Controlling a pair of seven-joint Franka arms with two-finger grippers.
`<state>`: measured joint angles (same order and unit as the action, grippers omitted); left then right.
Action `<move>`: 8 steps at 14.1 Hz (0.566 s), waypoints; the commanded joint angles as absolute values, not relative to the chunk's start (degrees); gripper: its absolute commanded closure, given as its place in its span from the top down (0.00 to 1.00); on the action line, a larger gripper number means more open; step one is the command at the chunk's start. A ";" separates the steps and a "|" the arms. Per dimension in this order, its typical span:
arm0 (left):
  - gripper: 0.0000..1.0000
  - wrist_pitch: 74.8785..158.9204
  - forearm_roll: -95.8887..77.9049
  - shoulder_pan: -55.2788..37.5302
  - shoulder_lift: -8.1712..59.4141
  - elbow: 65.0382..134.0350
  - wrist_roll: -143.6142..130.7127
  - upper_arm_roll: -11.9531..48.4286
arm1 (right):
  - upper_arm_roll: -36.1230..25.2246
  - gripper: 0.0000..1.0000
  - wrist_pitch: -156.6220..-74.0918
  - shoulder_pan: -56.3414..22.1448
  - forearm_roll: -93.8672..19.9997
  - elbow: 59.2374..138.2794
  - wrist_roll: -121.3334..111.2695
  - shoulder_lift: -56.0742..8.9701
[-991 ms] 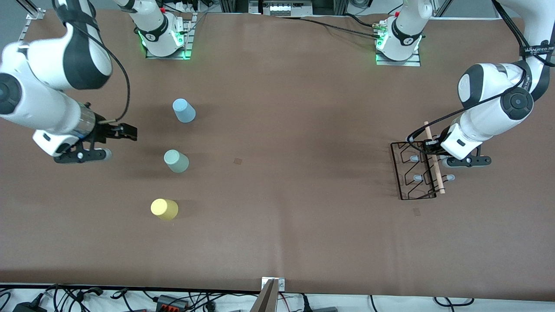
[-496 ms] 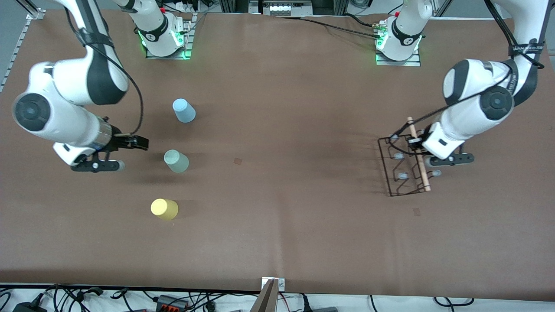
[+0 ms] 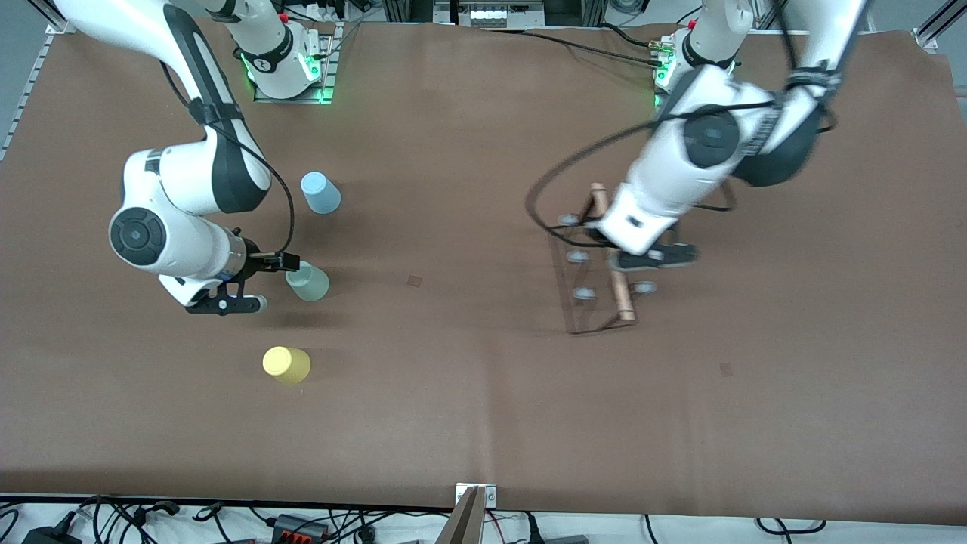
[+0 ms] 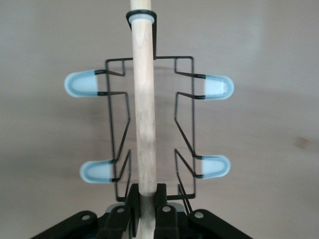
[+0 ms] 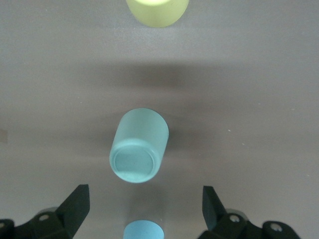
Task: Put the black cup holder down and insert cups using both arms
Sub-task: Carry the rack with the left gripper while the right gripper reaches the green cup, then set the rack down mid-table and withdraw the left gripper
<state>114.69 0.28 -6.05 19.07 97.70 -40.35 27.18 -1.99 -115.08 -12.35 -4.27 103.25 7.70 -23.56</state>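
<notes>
My left gripper (image 3: pixel 608 245) is shut on the light wooden rod of the black cup holder (image 3: pixel 623 298) and holds it in the air, between the table's middle and the left arm's end. The left wrist view shows both fingers of that gripper (image 4: pixel 145 199) clamped on the rod, with the cup holder's (image 4: pixel 149 124) pale blue pegs spread on either side. Three cups stand upside down toward the right arm's end: light blue (image 3: pixel 320 193), mint green (image 3: pixel 307 282) and yellow (image 3: pixel 286 364). My right gripper (image 3: pixel 261 283) is open and empty beside the mint green cup (image 5: pixel 138 152).
The yellow cup (image 5: pixel 157 11) and the light blue cup (image 5: pixel 143 230) show at the edges of the right wrist view. A black cable loop (image 3: pixel 540 198) hangs from the left arm. Small dark marks (image 3: pixel 414 280) dot the brown table. Both arm bases stand at the table's edge farthest from the front camera.
The left arm has carried the cup holder from the left arm's end toward the middle of the table. The right gripper has moved up close to the mint green cup, still open.
</notes>
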 commanded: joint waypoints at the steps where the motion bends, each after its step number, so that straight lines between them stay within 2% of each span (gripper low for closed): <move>1: 0.01 112.76 3.41 -11.58 28.36 86.33 -44.37 27.07 | -2.02 1.00 -118.11 -12.83 -5.27 103.27 11.14 -25.74; 3: 0.01 113.20 9.38 -16.50 32.68 82.72 -50.77 26.89 | -2.11 1.00 -119.00 -13.97 -5.54 103.27 12.48 -26.71; 7: 0.01 113.55 12.66 -20.65 39.36 75.43 -55.99 26.90 | -2.02 1.00 -118.48 -14.06 -5.71 103.80 14.06 -27.77; 8: 0.04 113.64 12.66 -20.65 40.16 74.98 -55.90 26.81 | -2.02 1.00 -118.39 -14.06 -5.71 103.89 14.06 -27.77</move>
